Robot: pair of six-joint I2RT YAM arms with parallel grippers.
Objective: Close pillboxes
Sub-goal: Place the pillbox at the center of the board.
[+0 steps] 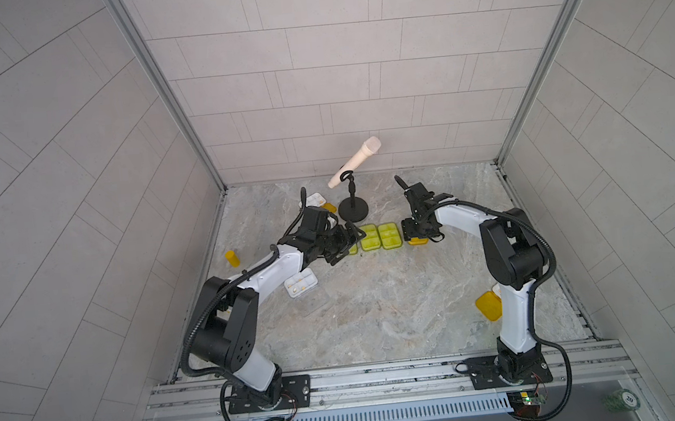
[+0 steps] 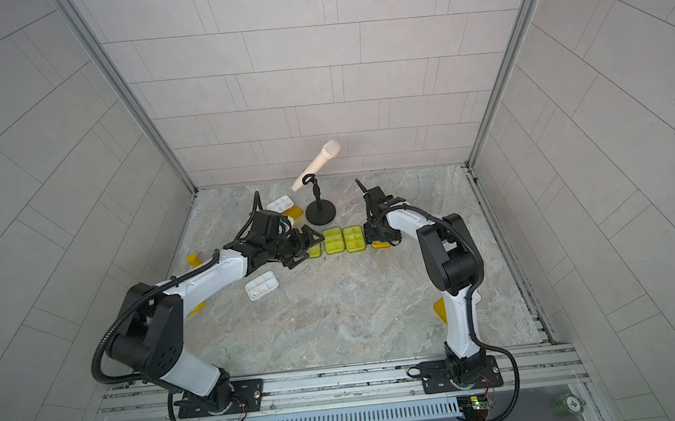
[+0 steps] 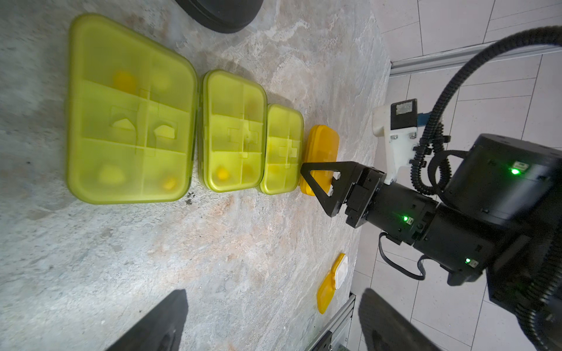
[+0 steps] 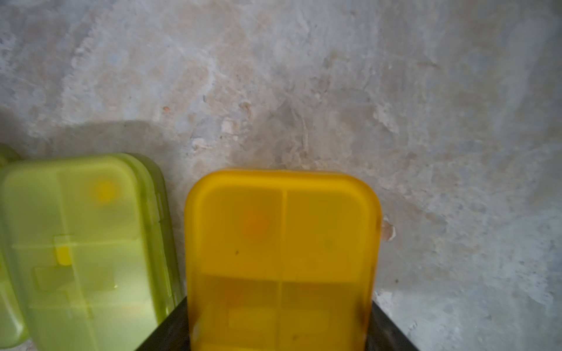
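Observation:
Three closed lime green pillboxes (image 3: 130,112) (image 3: 232,130) (image 3: 281,149) lie in a row mid-table, with a closed orange pillbox (image 4: 281,252) at the row's right end. My right gripper (image 4: 279,334) is shut on the orange pillbox, one finger on each long side; in a top view it (image 1: 416,229) points down onto the box. My left gripper (image 3: 270,328) stands open and holds nothing. In a top view it (image 1: 347,244) hovers over the leftmost green box. An open white pillbox (image 1: 300,283) with a clear lid lies near my left forearm.
A microphone on a black round stand (image 1: 352,210) stands behind the row. An open pillbox with an orange lid (image 1: 314,199) lies at the back left, and another (image 1: 488,306) beside my right arm's base. A small yellow bottle (image 1: 231,259) stands at the left edge.

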